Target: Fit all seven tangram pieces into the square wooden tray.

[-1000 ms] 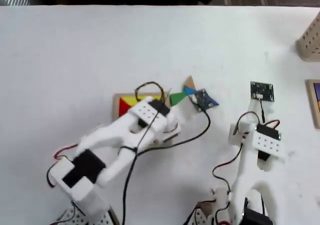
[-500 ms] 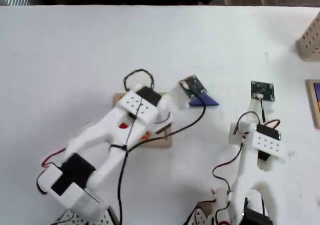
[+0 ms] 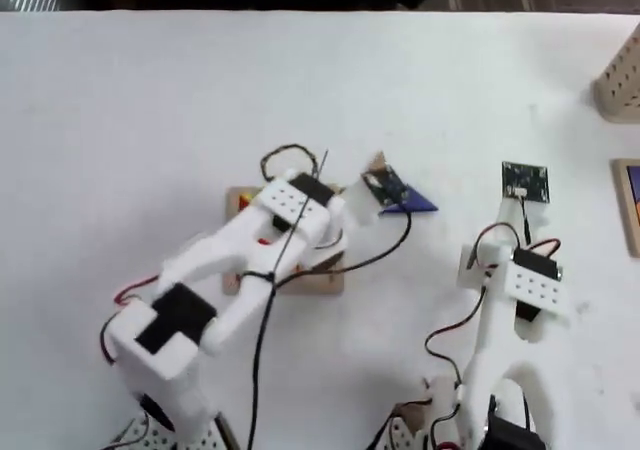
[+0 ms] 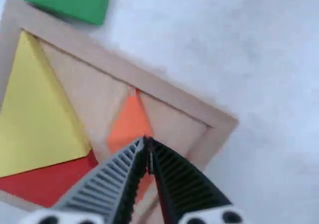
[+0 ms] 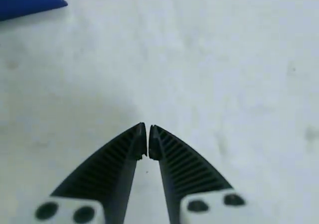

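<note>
While left gripper hovers over tray, fingers together, blue triangle lies right of tray, nearer right gripper (fingers also together) than this gripper

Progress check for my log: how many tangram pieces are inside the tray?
3: a yellow triangle, a red piece touching it, and an orange piece, all within the tray. Others may be hidden.

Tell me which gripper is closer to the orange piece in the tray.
Left. The left gripper sits shut directly over the orange piece inside the tray; the right gripper is over bare table, outside the tray.
</note>
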